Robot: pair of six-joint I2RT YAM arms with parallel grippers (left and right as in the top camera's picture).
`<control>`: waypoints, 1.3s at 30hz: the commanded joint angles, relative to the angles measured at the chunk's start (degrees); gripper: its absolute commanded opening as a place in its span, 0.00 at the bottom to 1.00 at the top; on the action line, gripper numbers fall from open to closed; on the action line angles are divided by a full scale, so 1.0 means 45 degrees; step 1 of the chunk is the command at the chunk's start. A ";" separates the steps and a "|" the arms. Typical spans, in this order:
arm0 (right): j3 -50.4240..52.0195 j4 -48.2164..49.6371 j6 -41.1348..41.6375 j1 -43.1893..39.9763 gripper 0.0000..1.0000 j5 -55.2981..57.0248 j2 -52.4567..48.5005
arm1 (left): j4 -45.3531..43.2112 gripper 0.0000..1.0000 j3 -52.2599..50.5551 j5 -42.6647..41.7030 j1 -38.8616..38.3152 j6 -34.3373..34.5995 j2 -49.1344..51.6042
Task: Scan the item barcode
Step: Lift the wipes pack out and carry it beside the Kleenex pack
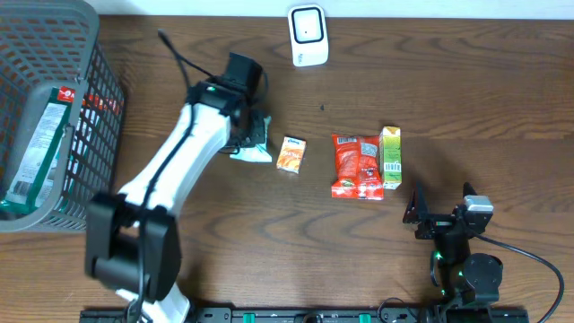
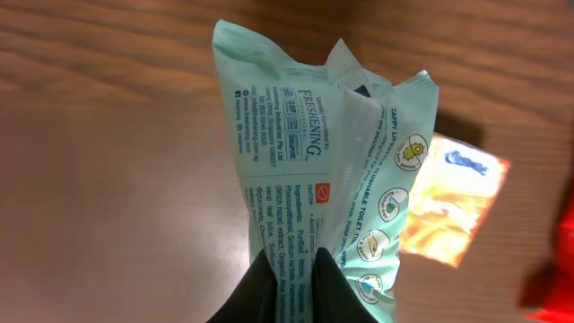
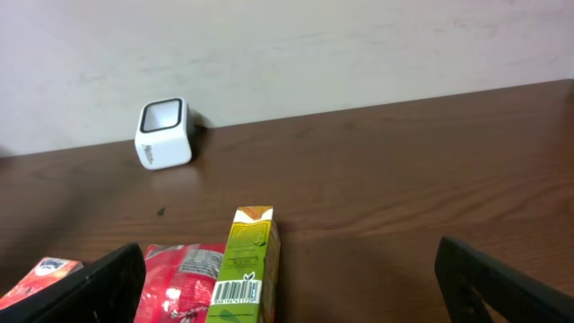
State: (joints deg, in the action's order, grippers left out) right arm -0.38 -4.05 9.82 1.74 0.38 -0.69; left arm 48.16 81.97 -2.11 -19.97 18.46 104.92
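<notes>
You see brown table point(image 1: 448, 99), grey basket point(image 1: 99, 90) at its left edge. Red snack bag point(image 1: 356, 166) touches green carton point(image 1: 391, 157); near them your right gripper point(image 1: 442, 211) stands wide, holding nothing. Your left gripper point(image 2: 291, 287) pinches tight mint wipes pack point(image 2: 305, 179), just beside small orange pack point(image 1: 291, 153). White scanner point(image 1: 308, 34) sits at far edge, well apart from wipes pack.

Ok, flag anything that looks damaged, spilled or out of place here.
Only the mint wipes pack: the left fingers pinch one end, so its film is creased and bunched. Nothing spilled; orange sachet, red pouch and green carton lie flat.
</notes>
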 commanded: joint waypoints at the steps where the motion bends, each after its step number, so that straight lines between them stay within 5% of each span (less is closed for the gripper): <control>1: 0.0019 -0.0053 -0.0151 -0.0053 0.99 -0.0058 0.0063 | -0.0287 0.10 0.0029 0.0345 0.0000 -0.0860 0.0602; 25: 0.0015 -0.0053 -0.0151 -0.0053 0.99 -0.0058 0.0063 | -0.0840 0.11 -0.0185 0.0243 -0.1972 -0.1132 0.2356; 39: 0.0019 -0.0053 -0.0151 -0.0053 0.99 -0.0058 0.0063 | -0.0724 0.11 -0.0185 0.0238 -0.3623 0.2987 0.2356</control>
State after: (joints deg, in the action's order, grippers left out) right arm -0.38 -4.05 9.82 1.74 0.38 -0.69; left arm 44.60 81.91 -1.30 -35.20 25.21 114.72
